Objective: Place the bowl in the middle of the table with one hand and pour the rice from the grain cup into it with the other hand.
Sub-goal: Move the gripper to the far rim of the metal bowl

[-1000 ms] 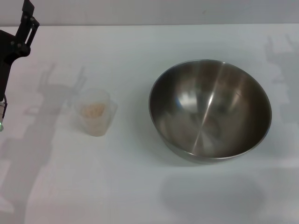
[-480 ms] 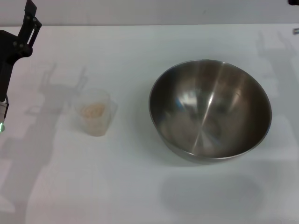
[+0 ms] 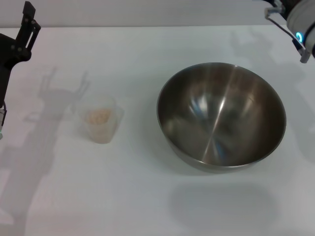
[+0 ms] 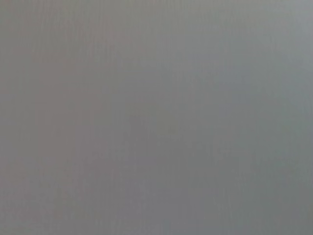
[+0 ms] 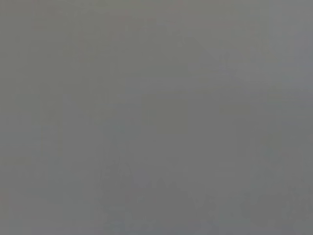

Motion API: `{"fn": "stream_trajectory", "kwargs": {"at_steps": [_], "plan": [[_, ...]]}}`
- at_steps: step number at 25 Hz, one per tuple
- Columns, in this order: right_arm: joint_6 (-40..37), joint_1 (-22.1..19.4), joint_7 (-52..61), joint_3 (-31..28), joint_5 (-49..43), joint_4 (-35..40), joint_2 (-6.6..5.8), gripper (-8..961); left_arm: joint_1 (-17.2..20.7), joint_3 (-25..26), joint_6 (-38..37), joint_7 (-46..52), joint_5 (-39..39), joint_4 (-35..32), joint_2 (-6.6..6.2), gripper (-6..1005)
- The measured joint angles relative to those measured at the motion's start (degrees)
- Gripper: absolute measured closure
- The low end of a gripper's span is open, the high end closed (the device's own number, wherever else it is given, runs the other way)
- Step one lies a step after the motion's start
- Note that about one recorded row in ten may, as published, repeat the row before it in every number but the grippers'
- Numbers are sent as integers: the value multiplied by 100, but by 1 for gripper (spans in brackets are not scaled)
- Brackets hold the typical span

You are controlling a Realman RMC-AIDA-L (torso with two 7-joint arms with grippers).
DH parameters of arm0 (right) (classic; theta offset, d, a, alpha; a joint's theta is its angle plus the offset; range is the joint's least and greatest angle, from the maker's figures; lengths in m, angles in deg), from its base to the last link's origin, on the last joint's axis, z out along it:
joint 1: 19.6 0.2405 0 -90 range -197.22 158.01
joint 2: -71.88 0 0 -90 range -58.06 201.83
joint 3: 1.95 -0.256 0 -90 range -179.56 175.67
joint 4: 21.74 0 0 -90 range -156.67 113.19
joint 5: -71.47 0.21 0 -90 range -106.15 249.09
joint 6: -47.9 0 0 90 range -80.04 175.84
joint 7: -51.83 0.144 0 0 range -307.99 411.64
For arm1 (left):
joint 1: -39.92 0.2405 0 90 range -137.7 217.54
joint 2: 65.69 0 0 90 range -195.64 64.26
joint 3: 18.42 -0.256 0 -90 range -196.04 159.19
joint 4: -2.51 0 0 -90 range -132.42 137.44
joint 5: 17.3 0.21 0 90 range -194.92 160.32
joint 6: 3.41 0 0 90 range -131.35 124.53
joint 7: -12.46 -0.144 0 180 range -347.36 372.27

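In the head view, the bowl (image 3: 221,117) stands upright on the table (image 3: 147,206), right of centre in the frame, its brushed interior facing up. The grain cup (image 3: 101,119) stands upright at left of centre, well apart from the bowl, with the rice (image 3: 97,116) lying as a small heap inside it. My left gripper (image 3: 22,37) is at the upper left edge of the frame, above and apart from the cup, touching nothing; I cannot tell whether it is wide or narrow. My right gripper (image 3: 294,22) is at the upper right corner, beyond the bowl's far rim and clear of it; its opening likewise cannot be determined. Both wrist views show only uniform grey.
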Motion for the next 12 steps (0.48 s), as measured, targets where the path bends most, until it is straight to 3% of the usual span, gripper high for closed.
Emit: {"fn": "stream_trajectory", "kwargs": {"at_steps": [1, 6, 9, 12], "plan": [[0, 0, 0, 0, 0, 0, 0, 452, 0, 0, 0, 0, 0, 0, 0, 165], [3213, 148, 28, -937, -7, 1339, -23, 453, -7, 86, 0, 0, -2, -3, -3, 165], [5287, 436, 37, -1851, 19, 1954, -43, 453, -15, 108, 0, 1, -5, -3, -4, 165], [5964, 600, 9, -2216, 2, 2025, -59, 453, -20, 125, -1, 21, -9, -3, -4, 165]]}}
